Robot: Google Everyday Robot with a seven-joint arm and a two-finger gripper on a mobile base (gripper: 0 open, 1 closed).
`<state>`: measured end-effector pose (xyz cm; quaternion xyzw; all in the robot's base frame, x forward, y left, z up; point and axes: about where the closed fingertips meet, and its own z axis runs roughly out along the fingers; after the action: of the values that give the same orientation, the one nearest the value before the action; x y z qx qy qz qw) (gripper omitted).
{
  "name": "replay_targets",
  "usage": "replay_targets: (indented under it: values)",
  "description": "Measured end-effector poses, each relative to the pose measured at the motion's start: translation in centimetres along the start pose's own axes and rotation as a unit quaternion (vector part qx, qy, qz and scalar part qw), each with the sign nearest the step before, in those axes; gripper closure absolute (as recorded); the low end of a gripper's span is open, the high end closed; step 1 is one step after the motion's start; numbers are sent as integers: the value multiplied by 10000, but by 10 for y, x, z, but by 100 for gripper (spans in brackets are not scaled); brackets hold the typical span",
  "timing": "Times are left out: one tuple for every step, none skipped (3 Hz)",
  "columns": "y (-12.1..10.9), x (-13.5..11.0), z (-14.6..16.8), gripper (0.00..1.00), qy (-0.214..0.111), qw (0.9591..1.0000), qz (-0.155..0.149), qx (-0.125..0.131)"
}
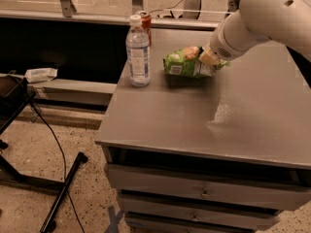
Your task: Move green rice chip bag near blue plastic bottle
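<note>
- I see the blue plastic bottle [138,52] at the surface [194,125] rear left, a can [145,22] just behind it.
- The green rice chip bag [183,64] is right of it, my gripper [210,59] at the bag's right end.
</note>
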<state>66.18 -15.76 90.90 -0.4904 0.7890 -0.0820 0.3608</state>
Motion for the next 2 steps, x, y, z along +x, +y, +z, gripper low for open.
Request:
replay_targets:
  values:
    - [5,-8,4,100,-93,9999,33,-48]
    - [5,-9,3,83,-92,9999,24,-46]
